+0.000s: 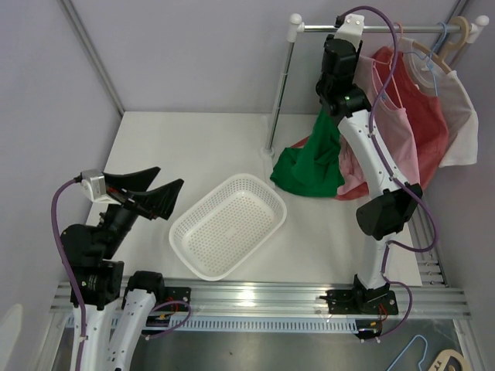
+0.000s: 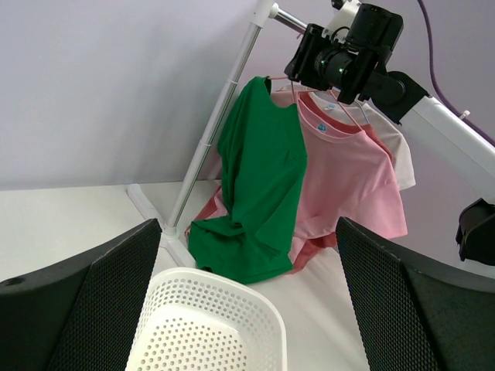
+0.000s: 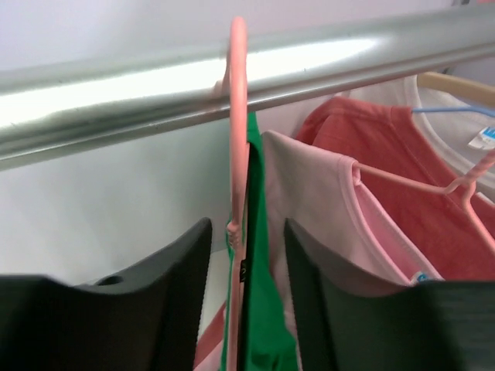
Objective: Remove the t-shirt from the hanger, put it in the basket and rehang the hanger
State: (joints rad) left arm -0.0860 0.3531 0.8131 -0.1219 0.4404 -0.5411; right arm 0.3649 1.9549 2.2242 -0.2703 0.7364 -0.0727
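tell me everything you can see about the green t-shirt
Plain green t-shirt, soft fabric, hanging crookedly from a pink hanger at the post end of the rail. Its lower part sags onto the white table and lies crumpled by the post. It rests against the pink shirt beside it. The right gripper, fingers open, straddles the hanger neck at its collar.

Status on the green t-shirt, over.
Left gripper open beside white perforated basket. Right gripper open, straddling pink plastic hanger. Green t-shirt on hanger, hem on table. Pink t-shirt close beside.

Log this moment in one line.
right gripper: open, straddling pink hanger neck below rail | green t-shirt: on hanger | left gripper: open, empty
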